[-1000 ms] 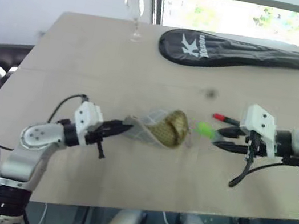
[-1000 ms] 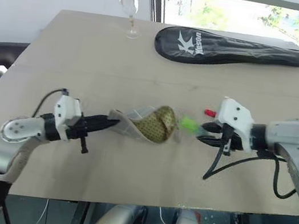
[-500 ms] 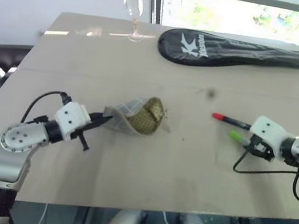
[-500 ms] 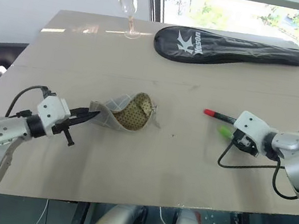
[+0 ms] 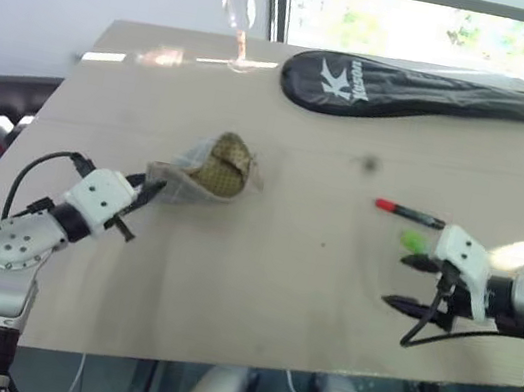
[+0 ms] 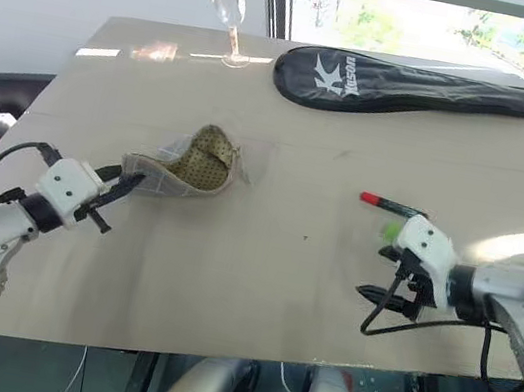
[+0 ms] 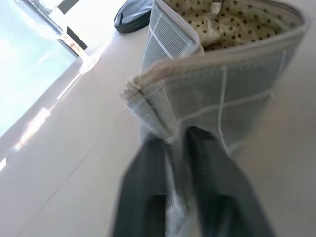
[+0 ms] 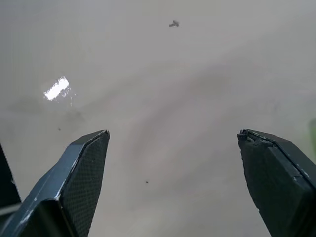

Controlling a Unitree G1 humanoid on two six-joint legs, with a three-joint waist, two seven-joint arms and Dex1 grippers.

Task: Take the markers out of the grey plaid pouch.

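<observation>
The grey plaid pouch (image 5: 207, 171) lies on the table's left half, its mouth gaping and the olive dotted lining (image 7: 232, 24) showing. My left gripper (image 5: 147, 188) is shut on the pouch's near edge, the fabric pinched between its black fingers (image 7: 217, 197). Both markers lie on the bare table to the right: the slim red one (image 5: 408, 214) and, just in front of it, the short green one (image 5: 412, 241). My right gripper (image 5: 407, 283) hovers just in front of the green marker, open wide and holding nothing, with bare tabletop between its fingers (image 8: 74, 182).
A long black racket cover (image 5: 413, 89) lies along the far edge of the table. A wine glass (image 5: 239, 9) stands at the far left of it. The table's near edge (image 5: 243, 360) runs just below both arms.
The right gripper carried the green marker away from the pouch, set it down by the red one, opened and drew back. The left gripper dragged the pouch leftward and farther back.
</observation>
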